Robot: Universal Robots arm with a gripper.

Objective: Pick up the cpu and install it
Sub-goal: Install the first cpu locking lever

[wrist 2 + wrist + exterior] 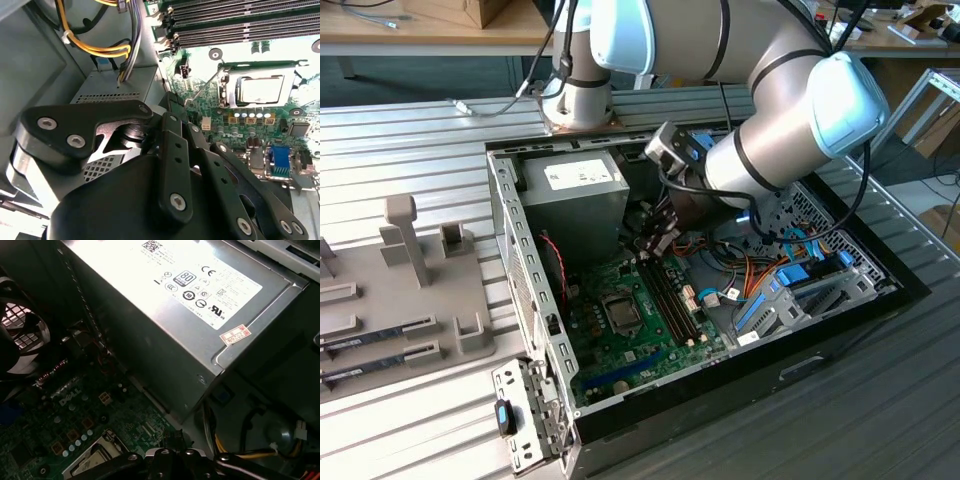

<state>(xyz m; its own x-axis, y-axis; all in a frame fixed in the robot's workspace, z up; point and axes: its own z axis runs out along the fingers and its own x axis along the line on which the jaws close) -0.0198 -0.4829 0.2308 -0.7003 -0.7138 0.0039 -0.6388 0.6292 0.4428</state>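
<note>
Here the cpu (pixel 259 89) sits in its socket — just beside the tool (pixel 655 245), whose grip is empty.

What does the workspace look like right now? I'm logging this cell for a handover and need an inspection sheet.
Surface: ribbed metal table carrying an open computer case and a grey fixture tray.
Job's things: cpu sits in the motherboard socket frame; also seen in the exterior view.
Clutter: memory sticks lying in the tray's slots; power supply inside the case.
Gripper: gripper hangs inside the case above the memory slots, beside the socket; nothing seen in it.
Cables: yellow and black bundle by the power supply; orange and blue leads at the exterior view's right.
Surroundings: wooden benches behind the table.
</note>
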